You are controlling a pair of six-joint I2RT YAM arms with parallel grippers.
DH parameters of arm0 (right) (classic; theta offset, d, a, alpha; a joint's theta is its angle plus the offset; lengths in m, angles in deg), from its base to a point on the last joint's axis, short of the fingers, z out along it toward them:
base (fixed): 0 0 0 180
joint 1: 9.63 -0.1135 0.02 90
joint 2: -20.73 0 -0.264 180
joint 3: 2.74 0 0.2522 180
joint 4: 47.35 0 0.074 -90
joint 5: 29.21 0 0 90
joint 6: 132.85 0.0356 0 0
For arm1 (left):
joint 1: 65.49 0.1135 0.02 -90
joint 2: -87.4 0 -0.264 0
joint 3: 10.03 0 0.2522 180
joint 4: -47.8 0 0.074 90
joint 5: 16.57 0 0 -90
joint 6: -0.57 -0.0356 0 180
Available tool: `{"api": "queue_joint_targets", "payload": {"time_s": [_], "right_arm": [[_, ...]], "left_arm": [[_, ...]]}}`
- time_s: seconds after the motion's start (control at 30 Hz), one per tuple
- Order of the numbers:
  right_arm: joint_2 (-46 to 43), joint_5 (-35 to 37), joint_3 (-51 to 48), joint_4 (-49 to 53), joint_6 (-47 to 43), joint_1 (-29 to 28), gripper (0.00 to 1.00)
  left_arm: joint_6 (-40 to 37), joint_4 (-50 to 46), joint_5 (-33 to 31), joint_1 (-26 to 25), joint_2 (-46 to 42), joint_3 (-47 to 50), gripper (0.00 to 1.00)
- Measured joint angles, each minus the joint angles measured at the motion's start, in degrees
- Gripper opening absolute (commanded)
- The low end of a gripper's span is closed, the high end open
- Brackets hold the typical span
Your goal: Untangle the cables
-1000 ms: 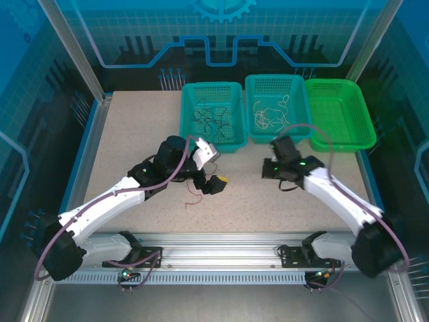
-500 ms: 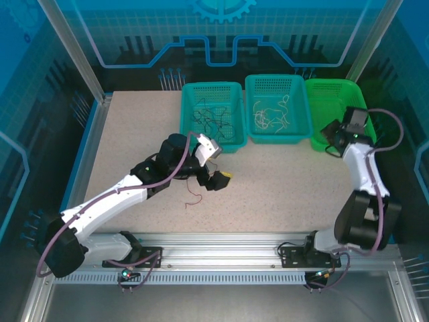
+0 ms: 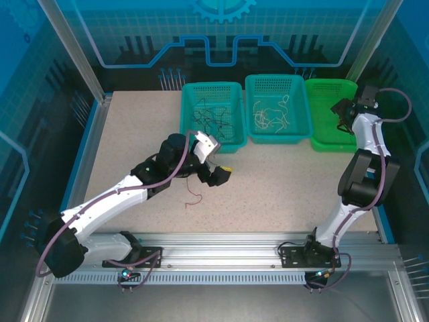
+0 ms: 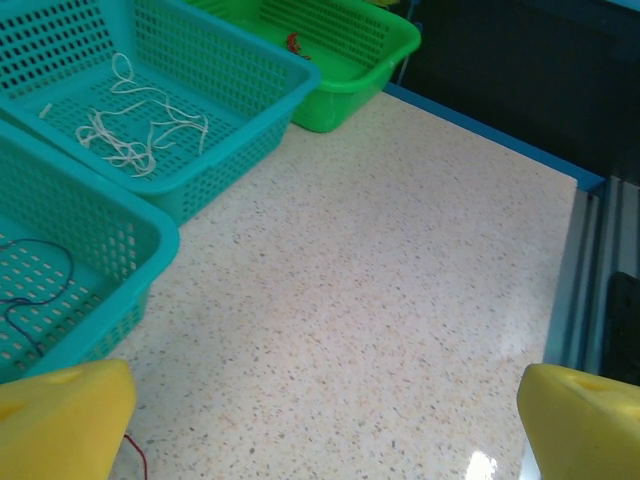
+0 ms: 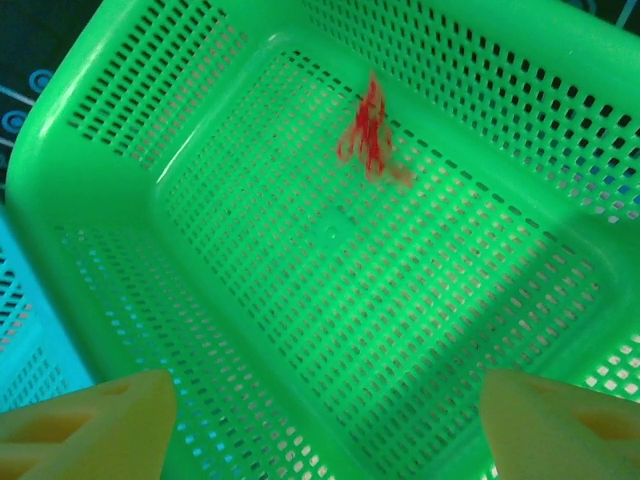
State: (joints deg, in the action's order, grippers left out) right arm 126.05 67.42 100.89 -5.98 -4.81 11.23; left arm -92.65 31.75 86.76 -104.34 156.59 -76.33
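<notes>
A thin red cable [image 3: 194, 198] lies loose on the table just below my left gripper [image 3: 218, 176]. That gripper hangs open over bare tabletop [image 4: 325, 430], its yellow fingers [image 4: 60, 420] wide apart with nothing between them. A bit of red cable [image 4: 135, 455] shows by the left finger. My right gripper [image 3: 343, 115] is open above the green basket [image 3: 355, 134]. A small red cable bundle [image 5: 370, 135], blurred, is inside the green basket [image 5: 120, 130], well clear of my right gripper [image 5: 325, 430]. Dark cables [image 3: 211, 121] and whitish cables [image 3: 271, 114] lie in the two teal baskets.
Three baskets stand in a row at the back: a teal basket [image 3: 234, 144], a second teal basket [image 3: 253, 137] and the green one. A blue rim [image 4: 500, 140] edges the table on the right. Speckled tabletop [image 3: 281, 181] lies between the arms.
My right arm swung from the table's middle out over the green basket and its gripper went from shut to open; the red bundle now is in that basket. The left arm barely moved.
</notes>
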Motion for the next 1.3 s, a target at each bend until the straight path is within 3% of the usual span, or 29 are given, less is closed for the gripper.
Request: {"api": "queue_joint_targets", "payload": {"time_s": [0.27,0.4,0.53,0.83,1.07,1.3], "right_arm": [[-17.4,-9.4,-15.7,0.4,-4.6,-2.5,0.77],[-29.5,-13.8,-25.3,0.7,-5.7,-9.9,0.76],[-36.8,-16.5,-30.4,2.4,-6.9,-18.6,0.76],[-42.1,-18.2,-32.4,6.1,-7.3,-34.6,0.76],[-41.8,-17.6,-32.4,8.3,-7.8,-35.8,0.76],[-39.3,-17.9,-31.0,9.7,-9.1,-36.3,0.76]], "left_arm": [[7.9,-4.3,-15.7,0.0,-0.1,0.0,0.98],[13.2,-13.4,-23.1,0.8,1.1,-2.7,0.96],[17.6,-19.6,-25.9,3.7,3.0,-3.6,0.91],[31.3,-29.1,-23.6,14.9,11.1,-3.2,0.66],[32.3,-26.7,-13.9,14.9,19.8,-2.4,0.54],[32.2,-23.6,-11.1,14.9,24.3,-1.2,0.41]]}}
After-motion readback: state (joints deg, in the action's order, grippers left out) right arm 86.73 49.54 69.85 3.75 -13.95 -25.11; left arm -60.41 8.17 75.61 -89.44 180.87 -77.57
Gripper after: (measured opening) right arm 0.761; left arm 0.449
